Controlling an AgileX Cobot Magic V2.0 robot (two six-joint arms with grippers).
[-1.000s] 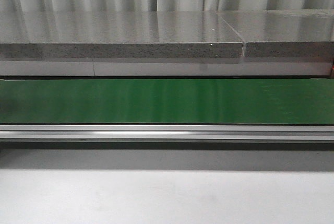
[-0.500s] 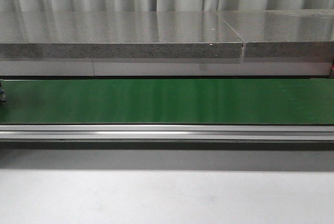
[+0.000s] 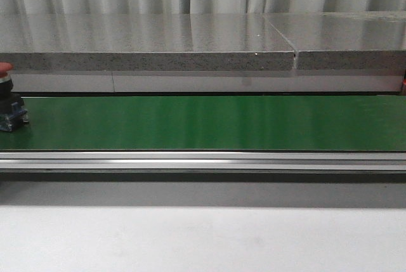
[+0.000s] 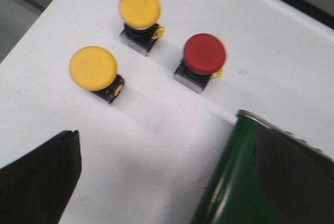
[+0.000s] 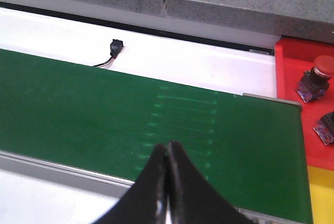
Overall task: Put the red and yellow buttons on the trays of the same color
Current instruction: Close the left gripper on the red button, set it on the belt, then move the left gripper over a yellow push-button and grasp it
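Note:
A red button (image 3: pixel 9 102) rides on the green belt (image 3: pixel 203 123) at the far left edge of the front view, partly cut off. In the left wrist view two yellow buttons (image 4: pixel 93 70) (image 4: pixel 139 10) and a red button (image 4: pixel 204 56) stand on a white table. My left gripper (image 4: pixel 167 174) is open and empty above the white table, beside the belt's end (image 4: pixel 235 192). In the right wrist view my right gripper (image 5: pixel 167 153) is shut and empty above the belt. A red tray (image 5: pixel 305 85) holds a red button (image 5: pixel 315 75) and another, partly cut off (image 5: pixel 326 125). A yellow tray (image 5: pixel 320 192) lies next to it.
A grey stone shelf (image 3: pixel 190 40) runs behind the belt, with a white strip below it. A metal rail (image 3: pixel 203 160) borders the belt's near edge, and a white table (image 3: pixel 203 237) lies in front. A small black sensor with a cable (image 5: pixel 116 46) sits on the white strip behind the belt.
A red button has come into the front view on the belt's far left end, moving rightward; one second ago only its edge showed.

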